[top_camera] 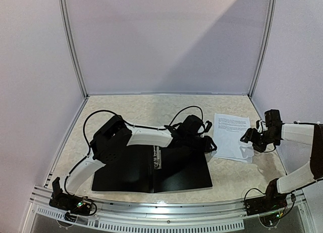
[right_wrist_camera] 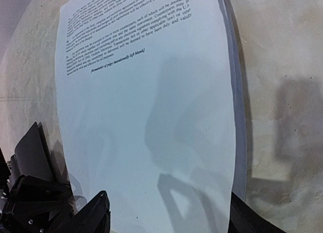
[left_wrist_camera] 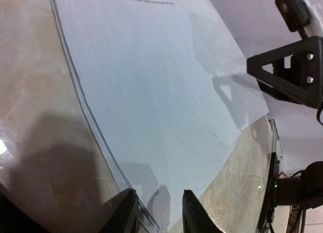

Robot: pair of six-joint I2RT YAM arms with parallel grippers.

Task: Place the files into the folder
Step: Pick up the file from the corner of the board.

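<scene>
The files (top_camera: 232, 136) are white sheets with black text, lying flat on the table right of the folder (top_camera: 151, 170), which lies open and black at the front centre. My left gripper (top_camera: 209, 143) reaches over the folder to the sheets' left edge. In the left wrist view it (left_wrist_camera: 156, 195) is mostly shut, with the sheets' (left_wrist_camera: 151, 91) near corner between its fingers. My right gripper (top_camera: 249, 137) is at the sheets' right edge. In the right wrist view it (right_wrist_camera: 168, 195) is wide open just above the paper (right_wrist_camera: 151, 117). Each gripper shows in the other's wrist view.
The left arm and its cables lie across the folder's far part. A metal clip strip (top_camera: 157, 157) runs down the folder's spine. Pale walls with metal posts close in the table's back and sides, and an aluminium rail (top_camera: 166, 210) runs along the front.
</scene>
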